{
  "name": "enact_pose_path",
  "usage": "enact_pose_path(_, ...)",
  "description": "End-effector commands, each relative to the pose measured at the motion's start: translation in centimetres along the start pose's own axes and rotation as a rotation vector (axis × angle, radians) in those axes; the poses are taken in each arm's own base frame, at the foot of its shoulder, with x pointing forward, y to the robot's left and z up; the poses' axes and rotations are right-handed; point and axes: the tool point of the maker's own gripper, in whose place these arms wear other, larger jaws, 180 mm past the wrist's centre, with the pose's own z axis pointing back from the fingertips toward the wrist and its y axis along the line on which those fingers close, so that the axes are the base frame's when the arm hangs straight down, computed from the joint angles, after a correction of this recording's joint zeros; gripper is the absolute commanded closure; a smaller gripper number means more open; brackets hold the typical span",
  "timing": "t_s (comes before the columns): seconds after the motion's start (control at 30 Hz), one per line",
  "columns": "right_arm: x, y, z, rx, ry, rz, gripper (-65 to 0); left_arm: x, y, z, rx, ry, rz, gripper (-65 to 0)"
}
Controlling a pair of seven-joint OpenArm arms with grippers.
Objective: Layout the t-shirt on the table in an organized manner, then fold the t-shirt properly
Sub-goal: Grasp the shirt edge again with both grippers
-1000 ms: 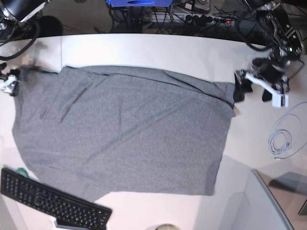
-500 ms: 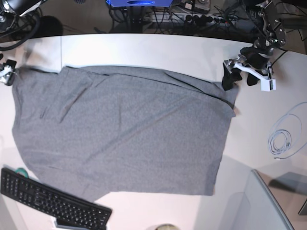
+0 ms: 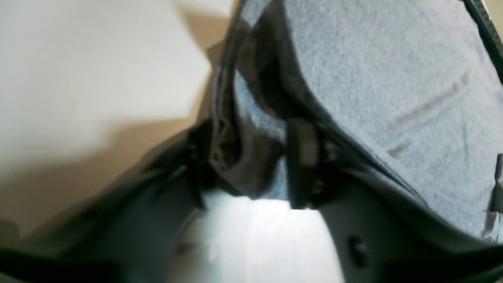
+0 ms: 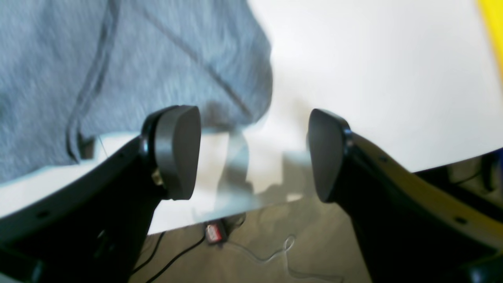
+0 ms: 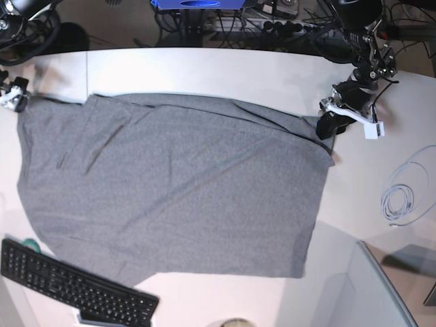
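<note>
The heather-grey t-shirt (image 5: 177,191) lies spread across the white table (image 5: 225,71). In the base view my left gripper (image 5: 325,126) sits on the shirt's upper right corner. The left wrist view shows that gripper (image 3: 251,165) closing on a bunched fold of the t-shirt (image 3: 373,78), with table (image 3: 78,59) to the left. My right gripper (image 5: 13,97) hovers at the shirt's upper left corner. In the right wrist view it (image 4: 251,155) is open with nothing between its fingers. There the t-shirt (image 4: 118,59) ends just beyond one finger, and the table (image 4: 373,59) edge lies below.
A black keyboard (image 5: 75,289) lies at the front left, touching the shirt's lower edge. A coiled pale cable (image 5: 398,201) rests on the right. A grey panel (image 5: 381,293) fills the lower right corner. Cables and a power strip (image 5: 286,27) run behind the table.
My left gripper moved in from the right onto the shirt's upper right corner and is closing on the fabric. The right gripper shifted slightly towards the back at the left corner, still open.
</note>
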Motion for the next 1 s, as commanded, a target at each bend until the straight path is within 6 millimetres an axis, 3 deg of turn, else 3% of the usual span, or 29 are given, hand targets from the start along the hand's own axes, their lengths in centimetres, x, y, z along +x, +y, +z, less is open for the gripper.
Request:
enact_pose_path(0.0, 1.0, -0.8, 0.2, -0.009, -0.04, -0.016, -40.4, -0.4, 0.4, 0.3, 0.014, 0.028, -0.015, -19.4)
enact_pose_path(0.1, 0.1, -1.1, -1.0, 0.02, -0.029, -0.109, -40.5, -0.5, 0.5, 0.4, 0.015, 0.03, -0.015, -7.7)
enact_pose_path(0.17, 0.6, -1.6, -1.6, 0.054, -0.048, -0.164, -40.5, -0.5, 0.5, 0.4, 0.017, 0.033, -0.02, 0.0)
enact_pose_path(0.47, 2.5, -3.8, -3.2, 0.122, -0.04, -0.216, -40.4, -0.1, 1.2, 0.7, 0.028, 0.038, -0.038, 0.0)
enact_pose_path(0.73, 4.6, 0.2, -4.7, 0.196, 0.004, -0.027, -40.4, 0.7, 1.7, 1.6, 0.042, 0.03, -0.081, 0.0)
enact_pose_path(0.97, 6.1, 0.7, -5.5, 0.219, -0.043, -0.052, -40.2, 1.2, 1.6, 1.8, 0.042, 0.022, -0.096, 0.0)
